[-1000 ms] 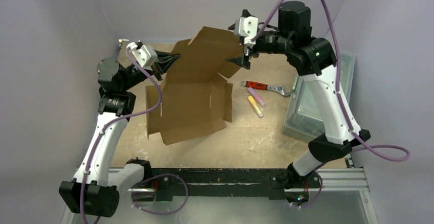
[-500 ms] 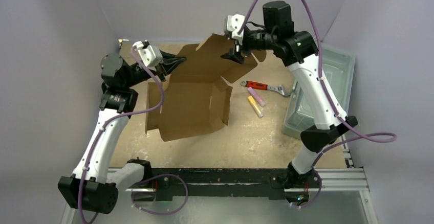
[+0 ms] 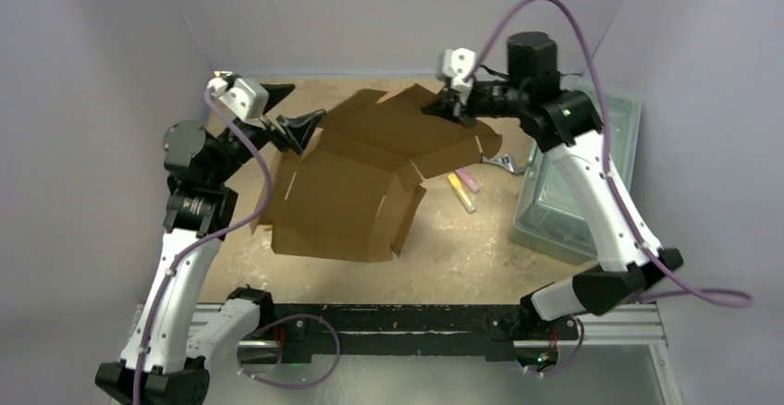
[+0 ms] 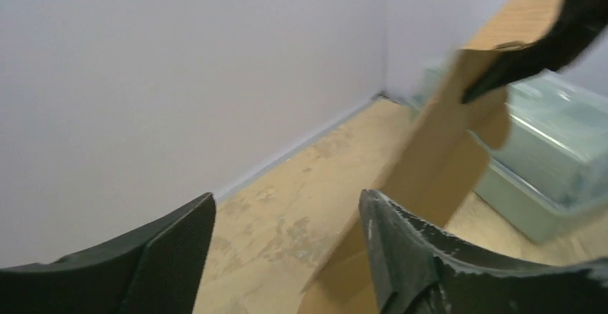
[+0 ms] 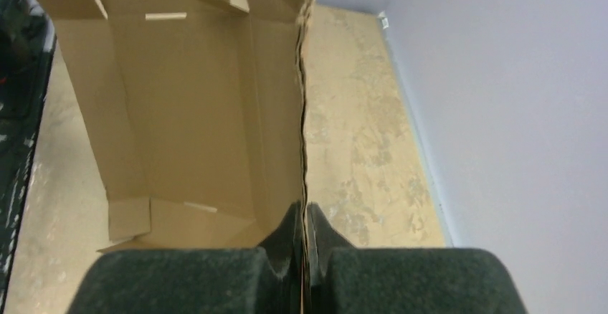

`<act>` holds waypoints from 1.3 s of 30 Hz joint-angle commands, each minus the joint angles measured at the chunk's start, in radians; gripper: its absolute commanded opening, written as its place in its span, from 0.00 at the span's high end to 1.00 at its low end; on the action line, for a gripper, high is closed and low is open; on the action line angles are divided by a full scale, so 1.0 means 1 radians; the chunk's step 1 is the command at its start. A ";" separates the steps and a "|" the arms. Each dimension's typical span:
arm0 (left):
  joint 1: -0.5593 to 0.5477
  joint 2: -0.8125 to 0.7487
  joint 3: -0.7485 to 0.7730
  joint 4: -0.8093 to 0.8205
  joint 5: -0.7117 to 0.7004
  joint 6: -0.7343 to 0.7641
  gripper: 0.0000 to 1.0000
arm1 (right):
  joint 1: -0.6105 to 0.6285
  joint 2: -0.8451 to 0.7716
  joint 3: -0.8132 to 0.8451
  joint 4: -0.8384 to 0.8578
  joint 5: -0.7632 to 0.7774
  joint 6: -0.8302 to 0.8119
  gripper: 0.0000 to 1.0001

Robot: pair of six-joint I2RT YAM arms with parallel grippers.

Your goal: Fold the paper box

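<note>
Above the sandy, scuffed surface (image 3: 462, 257) hangs the paper box (image 3: 356, 188), a brown die-cut sheet held up left of centre with some side flaps standing up, while the far lid panel lifts towards the back right. Only the overhead view takes in that whole layout; the right wrist view looks along the inside of the box at its creases, slots and flaps, and the left wrist view catches just one raised panel. The translucent grey-green bin (image 3: 564, 206) stands at the right edge of the surface, to the right of the box; from the left wrist it appears behind the lifted cardboard. The right tool (image 3: 444, 104) is clamped on the far edge of the lid panel, and its own camera makes this plain: the thin cardboard edge runs straight into the slit between the two pressed-together fingers. The left tool (image 3: 305, 104) hovers by the box's far left corner, its fingers spread apart and gripping nothing; its wrist view shows bare surface and wall through the gap. Only from above do a pink stick (image 3: 467, 180) and a yellow stick (image 3: 461, 198) show, side by side between box and bin
</note>
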 commanded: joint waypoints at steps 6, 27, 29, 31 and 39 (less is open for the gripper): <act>-0.002 -0.296 -0.014 -0.390 -0.597 -0.244 0.18 | -0.214 -0.358 -0.500 0.524 -0.009 0.387 1.00; -0.002 -0.602 -0.660 -0.204 -0.562 -0.652 0.18 | -0.422 -0.566 -0.945 0.887 -0.108 0.584 1.00; -0.002 -0.551 -0.696 -0.134 -0.575 -0.682 0.21 | -0.426 -0.570 -0.967 0.916 -0.125 0.600 1.00; -0.002 -0.478 -0.707 -0.077 -0.559 -0.700 0.26 | -0.427 -0.571 -0.985 0.941 -0.132 0.616 1.00; -0.003 -0.236 -0.797 0.286 -0.435 -0.808 0.42 | -0.441 -0.577 -1.019 0.987 -0.138 0.639 1.00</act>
